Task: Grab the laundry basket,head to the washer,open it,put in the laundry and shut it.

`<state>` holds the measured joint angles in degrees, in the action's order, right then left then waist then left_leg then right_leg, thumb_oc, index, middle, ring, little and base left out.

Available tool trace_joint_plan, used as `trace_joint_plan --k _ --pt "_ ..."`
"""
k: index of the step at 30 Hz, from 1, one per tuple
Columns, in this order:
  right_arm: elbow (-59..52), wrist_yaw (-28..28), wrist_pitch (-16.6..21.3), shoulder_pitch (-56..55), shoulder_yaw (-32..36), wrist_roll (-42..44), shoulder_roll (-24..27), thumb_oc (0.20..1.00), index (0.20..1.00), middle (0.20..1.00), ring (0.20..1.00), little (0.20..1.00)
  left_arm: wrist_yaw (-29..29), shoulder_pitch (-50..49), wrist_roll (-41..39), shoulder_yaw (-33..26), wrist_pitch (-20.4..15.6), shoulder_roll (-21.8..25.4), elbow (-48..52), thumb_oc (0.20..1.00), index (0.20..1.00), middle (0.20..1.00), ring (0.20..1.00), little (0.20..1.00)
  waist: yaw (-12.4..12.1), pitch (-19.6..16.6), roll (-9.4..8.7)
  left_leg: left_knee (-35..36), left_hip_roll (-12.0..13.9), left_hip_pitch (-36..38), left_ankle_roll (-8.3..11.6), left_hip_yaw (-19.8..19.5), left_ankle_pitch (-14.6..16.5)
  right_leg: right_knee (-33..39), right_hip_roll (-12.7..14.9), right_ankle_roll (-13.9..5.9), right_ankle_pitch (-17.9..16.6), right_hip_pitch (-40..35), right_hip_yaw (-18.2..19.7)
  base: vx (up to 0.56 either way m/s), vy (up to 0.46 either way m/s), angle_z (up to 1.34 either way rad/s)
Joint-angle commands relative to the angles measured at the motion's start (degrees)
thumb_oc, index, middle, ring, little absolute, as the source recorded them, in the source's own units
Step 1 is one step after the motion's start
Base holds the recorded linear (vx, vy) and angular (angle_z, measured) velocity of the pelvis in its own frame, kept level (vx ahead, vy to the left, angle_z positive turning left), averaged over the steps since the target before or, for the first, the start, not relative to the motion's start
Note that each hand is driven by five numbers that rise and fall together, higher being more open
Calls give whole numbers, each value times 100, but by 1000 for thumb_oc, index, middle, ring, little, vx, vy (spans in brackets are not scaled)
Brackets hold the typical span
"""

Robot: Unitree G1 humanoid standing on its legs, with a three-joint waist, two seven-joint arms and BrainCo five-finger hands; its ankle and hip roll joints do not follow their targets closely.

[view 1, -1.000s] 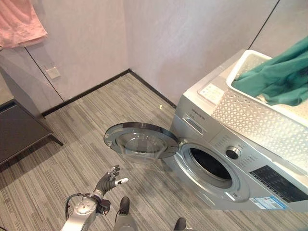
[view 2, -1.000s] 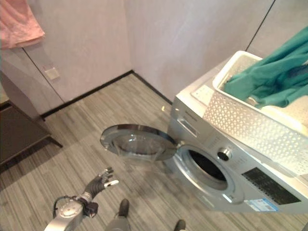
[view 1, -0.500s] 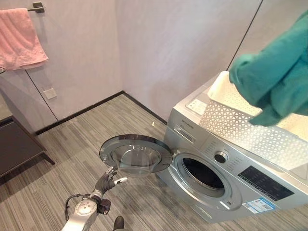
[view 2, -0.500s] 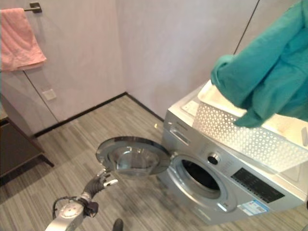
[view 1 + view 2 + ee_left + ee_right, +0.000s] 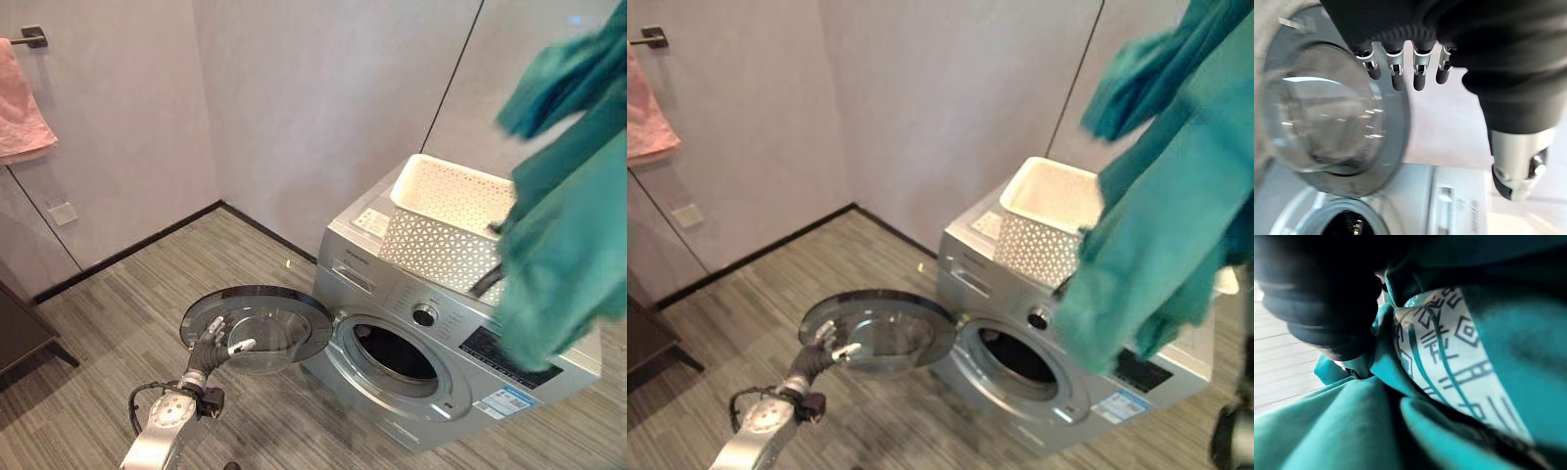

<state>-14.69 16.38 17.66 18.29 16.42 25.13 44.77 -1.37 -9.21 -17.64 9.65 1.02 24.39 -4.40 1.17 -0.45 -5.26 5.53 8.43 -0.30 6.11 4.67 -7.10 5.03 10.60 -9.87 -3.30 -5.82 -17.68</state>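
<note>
The teal laundry (image 5: 563, 255) hangs high above the washer (image 5: 441, 362), pinched in the right hand (image 5: 1327, 298). The basket (image 5: 446, 220) sits on the washer's top. The left hand (image 5: 211, 348), fingers spread, hovers by the open door (image 5: 257, 323).

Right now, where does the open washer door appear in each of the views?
Left eye view: washer door, lower left of centre, open flat beside the drum opening.
Right eye view: door at lower left of centre.
Left wrist view: door at left, close, past the left hand and its straight fingers.
Right wrist view: not in it; teal garment.
Shared landmark: white basket on the washer.
</note>
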Motion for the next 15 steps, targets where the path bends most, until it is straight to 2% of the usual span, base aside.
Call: trace_joint_plan --k 1,3,6,12,15 --pt "-419 -702 -172 -50 126 -94 -200 200 200 200 200 200 112 320 126 -200 -444 169 467 1000 1000 1000 1000 1000 -1 99 19 -161 -73 518 -192 21 992 -517 244 -162 230 303 -62 -34 22 -10" --pt "-914 -1284 -319 -879 91 23 -597 200 200 200 200 200 200 427 320 -246 -465 237 522 1000 1000 1000 1000 1000 132 99 71 -150 -81 555 -193 82 990 -496 255 -162 215 303 2 -47 18 -6" --pt "-1204 -1640 -417 -1338 151 118 -704 200 200 200 200 200 303 435 322 -254 -501 279 560 1000 1000 1000 1000 1000 202 76 94 -144 -78 576 -189 115 980 -491 263 -166 211 310 32 -36 13 -5" --pt "-1573 -2638 -742 -2358 -146 411 -612 200 200 200 200 200 625 526 405 -177 -562 413 559 1000 1000 1000 1000 1000 449 126 152 -93 -128 639 -205 249 946 -589 325 -194 161 403 133 -55 26 -10" --pt "-1670 -2887 -874 -2712 -300 498 -601 200 200 200 200 200 700 522 359 -106 -564 426 561 1000 1000 1000 1000 1000 497 181 153 -88 -139 644 -211 297 934 -621 352 -196 142 447 180 -45 21 -11"
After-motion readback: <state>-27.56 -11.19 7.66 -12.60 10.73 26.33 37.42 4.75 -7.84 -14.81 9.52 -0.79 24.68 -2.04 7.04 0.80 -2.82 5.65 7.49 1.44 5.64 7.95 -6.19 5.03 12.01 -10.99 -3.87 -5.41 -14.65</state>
